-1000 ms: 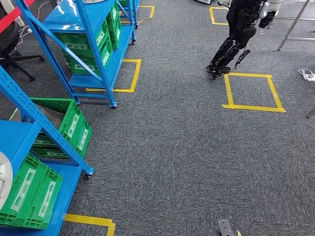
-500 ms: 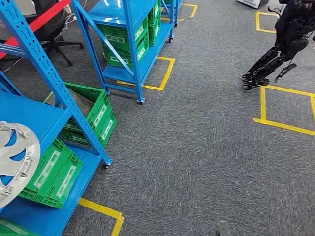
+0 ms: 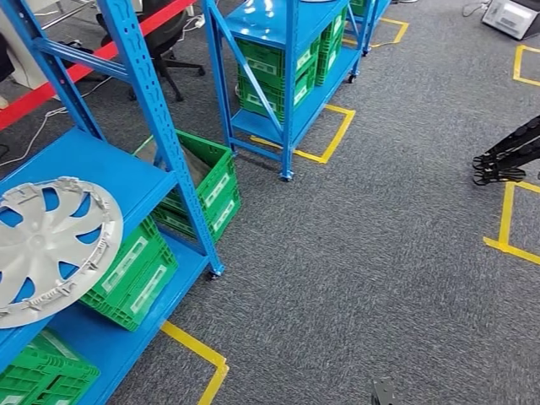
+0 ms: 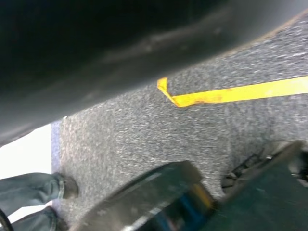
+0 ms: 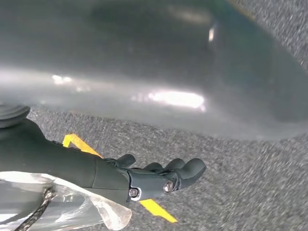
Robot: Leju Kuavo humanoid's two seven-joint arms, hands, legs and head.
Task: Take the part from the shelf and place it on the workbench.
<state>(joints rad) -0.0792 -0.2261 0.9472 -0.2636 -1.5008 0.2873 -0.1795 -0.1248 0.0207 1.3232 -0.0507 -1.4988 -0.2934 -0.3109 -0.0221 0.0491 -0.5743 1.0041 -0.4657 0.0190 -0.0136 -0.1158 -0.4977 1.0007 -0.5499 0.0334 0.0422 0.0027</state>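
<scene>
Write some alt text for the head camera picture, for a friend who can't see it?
A silver wheel cover lies on a blue metal shelf at the left, with green plastic crates on the level below it. Grey carpet marked with yellow tape squares fills the rest, and a second blue shelf holding green crates stands further back.

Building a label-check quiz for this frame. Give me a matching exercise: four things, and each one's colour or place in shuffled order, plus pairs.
Things:
1. hubcap
2. office chair
3. tape on the carpet
4. crates

Descriptions:
A. yellow
B. green, on the lower shelves
C. silver, lying on a blue shelf
D. black, behind the red strip

Pairs: 1-C, 2-D, 3-A, 4-B
</scene>
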